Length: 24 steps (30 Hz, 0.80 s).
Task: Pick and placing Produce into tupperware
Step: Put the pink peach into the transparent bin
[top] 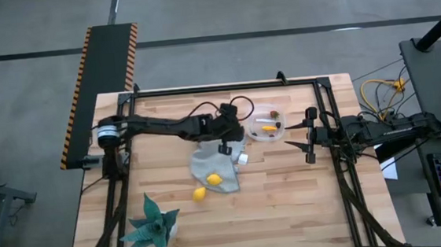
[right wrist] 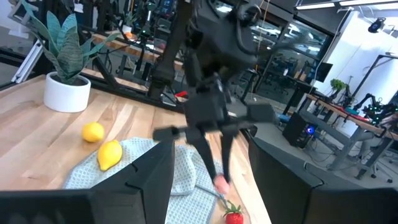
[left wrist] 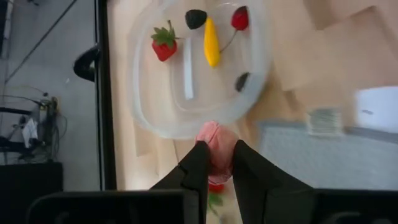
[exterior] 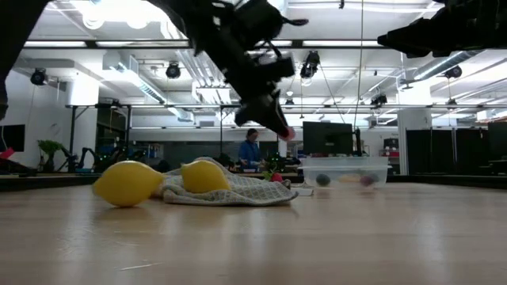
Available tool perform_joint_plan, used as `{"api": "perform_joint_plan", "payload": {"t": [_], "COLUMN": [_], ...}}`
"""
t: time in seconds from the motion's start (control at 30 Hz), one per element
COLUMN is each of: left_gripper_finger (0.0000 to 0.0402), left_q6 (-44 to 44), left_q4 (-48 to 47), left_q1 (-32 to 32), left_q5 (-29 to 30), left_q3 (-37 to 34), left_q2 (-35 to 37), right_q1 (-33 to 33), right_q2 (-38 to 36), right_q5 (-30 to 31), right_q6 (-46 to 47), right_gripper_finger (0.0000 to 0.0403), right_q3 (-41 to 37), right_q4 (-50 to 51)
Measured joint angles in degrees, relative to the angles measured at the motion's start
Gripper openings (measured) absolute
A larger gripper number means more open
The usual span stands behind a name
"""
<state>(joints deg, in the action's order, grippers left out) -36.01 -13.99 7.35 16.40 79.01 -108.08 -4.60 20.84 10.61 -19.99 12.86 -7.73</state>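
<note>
My left gripper [left wrist: 216, 163] hangs above the table just short of the clear tupperware [left wrist: 186, 118] and is shut on a small pink produce piece [left wrist: 216, 144]. The high view shows this gripper [top: 235, 140] between the grey-blue cloth [top: 208, 165] and the tupperware [top: 268, 124]. Inside the tupperware lie a strawberry [left wrist: 163, 43], a yellow-orange stick [left wrist: 211, 42], a red cherry [left wrist: 240, 18] and dark pieces [left wrist: 196, 17]. One lemon [top: 215, 179] rests on the cloth, another [top: 200, 194] on the wood. A strawberry [right wrist: 233, 216] lies on the table under the left gripper. My right gripper [top: 295, 144] waits open, right of the tupperware. My left gripper pinches the pink piece [left wrist: 217, 134] between its two fingertips [left wrist: 200, 155]. The fingers come from above, slanting down toward the tupperware. The piece is lifted clear of the table, as the low view shows [exterior: 287, 133], and sticks out past the fingertips.
A small white cube [top: 243, 159] sits by the cloth's right edge. The teal spiky plant [top: 154, 227] in its white pot stands at the near left corner. Bare wood lies at the near right. A black frame [top: 225, 87] borders the table. A person [exterior: 250, 149] stands far behind.
</note>
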Motion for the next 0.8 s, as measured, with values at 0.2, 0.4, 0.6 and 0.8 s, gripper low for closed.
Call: {"api": "perform_joint_plan", "payload": {"t": [0.2,0.4,0.6,0.8], "left_gripper_finger": [0.0033,0.0033,0.0033,0.0033], "left_q6": [-3.60,-7.13,-8.33,-8.02], "left_q4": [0.47,0.24,-1.78,-1.49], "left_q1": [0.89,1.87,2.56,3.61], "left_q5": [-0.31,-0.46,-0.42,-2.00], "left_q3": [8.21,17.14,21.54,21.87], "left_q2": [-7.39,-14.52,-18.56,-18.86], "right_q1": [0.01,0.02,0.02,0.12], "right_q2": [0.00,-0.02,-0.02,-0.03], "right_q5": [0.00,0.00,0.02,0.02], "right_q6": [0.02,0.01,0.00,-0.01], "right_gripper_finger": [0.0199,0.0199,0.0199,0.0199], "right_q3": [-0.02,-0.02,-0.02,-0.02], "right_q4": [-0.02,0.16,0.27,0.23]}}
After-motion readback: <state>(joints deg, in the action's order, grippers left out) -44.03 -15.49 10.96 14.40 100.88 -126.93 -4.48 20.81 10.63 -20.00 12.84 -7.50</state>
